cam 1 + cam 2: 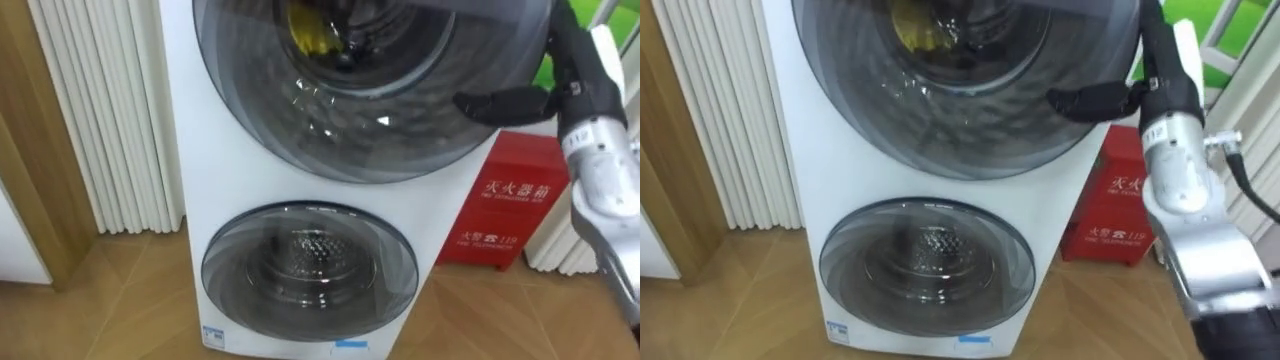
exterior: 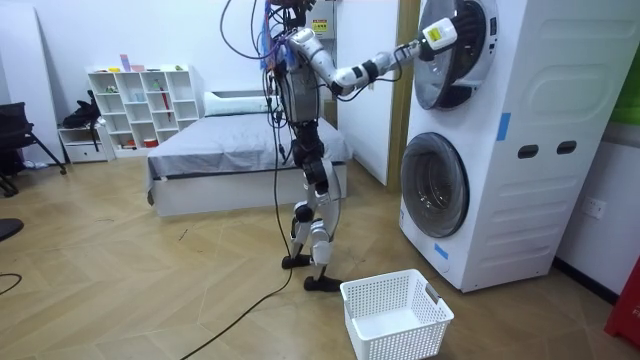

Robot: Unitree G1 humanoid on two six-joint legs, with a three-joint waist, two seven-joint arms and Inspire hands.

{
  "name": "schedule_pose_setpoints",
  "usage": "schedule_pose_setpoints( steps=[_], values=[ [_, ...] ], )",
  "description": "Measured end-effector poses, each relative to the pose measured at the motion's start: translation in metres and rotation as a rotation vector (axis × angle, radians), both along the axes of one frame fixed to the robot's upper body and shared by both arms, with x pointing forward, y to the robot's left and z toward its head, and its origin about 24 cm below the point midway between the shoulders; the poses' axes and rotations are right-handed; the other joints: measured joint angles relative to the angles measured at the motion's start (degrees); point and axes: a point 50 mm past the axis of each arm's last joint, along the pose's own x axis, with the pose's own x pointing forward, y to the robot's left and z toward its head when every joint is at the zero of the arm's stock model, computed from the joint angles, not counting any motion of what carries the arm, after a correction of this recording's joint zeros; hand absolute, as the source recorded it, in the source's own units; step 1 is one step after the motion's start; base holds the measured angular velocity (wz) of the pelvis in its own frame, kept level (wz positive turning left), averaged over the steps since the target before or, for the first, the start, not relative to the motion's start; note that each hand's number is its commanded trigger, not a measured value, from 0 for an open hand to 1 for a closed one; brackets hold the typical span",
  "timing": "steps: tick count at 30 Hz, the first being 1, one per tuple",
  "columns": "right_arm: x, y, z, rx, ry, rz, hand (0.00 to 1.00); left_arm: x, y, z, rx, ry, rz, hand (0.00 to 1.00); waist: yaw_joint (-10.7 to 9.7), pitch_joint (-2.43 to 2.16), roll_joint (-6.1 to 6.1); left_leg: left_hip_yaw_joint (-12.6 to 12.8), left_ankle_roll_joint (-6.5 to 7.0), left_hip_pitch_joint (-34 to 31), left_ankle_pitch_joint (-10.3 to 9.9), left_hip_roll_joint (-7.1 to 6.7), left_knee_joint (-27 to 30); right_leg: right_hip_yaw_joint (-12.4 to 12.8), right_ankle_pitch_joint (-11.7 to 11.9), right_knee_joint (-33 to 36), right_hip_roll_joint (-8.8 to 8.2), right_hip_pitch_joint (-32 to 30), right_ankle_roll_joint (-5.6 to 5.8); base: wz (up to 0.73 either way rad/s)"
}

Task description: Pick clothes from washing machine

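Two front-loading washers are stacked in one white cabinet [image 2: 530, 150]. Behind the glass of the upper round door [image 1: 340, 130] lies a yellow cloth [image 1: 312, 30] inside the drum. My right hand [image 1: 570, 55] reaches up from the lower right to that door's right rim, with its thumb [image 1: 500, 103] stretched left across the glass. Its other fingers run past the top of the eye views. In the room view I stand upright in front of the machine with that arm raised to the upper door [image 2: 450, 55], and the hand [image 2: 440, 33] rests against it.
The lower door [image 1: 308, 270] is closed with a bare drum behind it. A red box [image 1: 510, 210] stands on the floor right of the machine. A white laundry basket [image 2: 395, 315] sits on the wooden floor beside my feet. A bed [image 2: 230, 150] lies behind me.
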Motion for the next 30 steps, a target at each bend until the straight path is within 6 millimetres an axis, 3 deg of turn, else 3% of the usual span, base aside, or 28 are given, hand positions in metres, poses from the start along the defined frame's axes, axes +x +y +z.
schedule_pose_setpoints(
  steps=[5,11,16,21,26,30],
  values=[
    [-0.020,0.007,-0.006,0.034,-0.050,0.047,0.00,-0.006,-0.003,-0.002,-0.019,0.002,0.027,0.00,-0.4,0.23,0.41,0.1,-0.42,0.0,-0.2,0.24,-0.2,0.0,0.0,0.0,0.26,-0.1,-0.06,0.00],
    [-0.041,0.014,-0.012,0.057,-0.095,0.101,0.00,-0.019,-0.003,-0.003,-0.014,0.026,0.043,0.00,-1.5,0.17,0.51,0.0,-0.44,-0.4,-0.5,0.27,-0.2,0.0,0.3,0.0,0.34,-0.2,-0.25,0.00],
    [-0.049,0.015,-0.012,0.051,-0.109,0.120,0.00,-0.022,-0.003,-0.003,-0.015,0.015,0.040,0.00,-1.9,-0.47,1.61,0.1,-0.35,-0.3,-0.6,0.24,-0.1,0.0,0.5,0.1,0.28,-0.1,-0.66,0.00],
    [-0.057,0.021,-0.003,0.078,-0.139,0.194,0.00,-0.028,-0.006,-0.004,-0.033,0.012,0.061,0.00,-3.2,-0.35,2.68,0.2,-0.34,-0.5,-0.6,0.23,-0.5,0.1,0.2,0.2,0.29,-0.5,-0.34,0.01],
    [-0.065,0.028,0.005,0.119,-0.168,0.269,0.00,-0.031,-0.007,-0.004,-0.045,-0.006,0.072,0.00,-4.6,-0.36,2.82,0.2,-0.35,-0.8,-0.6,0.21,-0.7,0.1,-0.1,0.8,0.19,-1.3,-0.55,0.00],
    [-0.069,0.031,0.013,0.125,-0.202,0.288,0.00,-0.030,-0.008,-0.004,-0.050,-0.026,0.066,0.00,-4.5,-0.38,2.61,0.6,-0.32,-0.8,-0.6,0.14,-0.5,0.9,-0.3,1.0,0.32,-1.6,-0.45,-0.07]
  ],
)
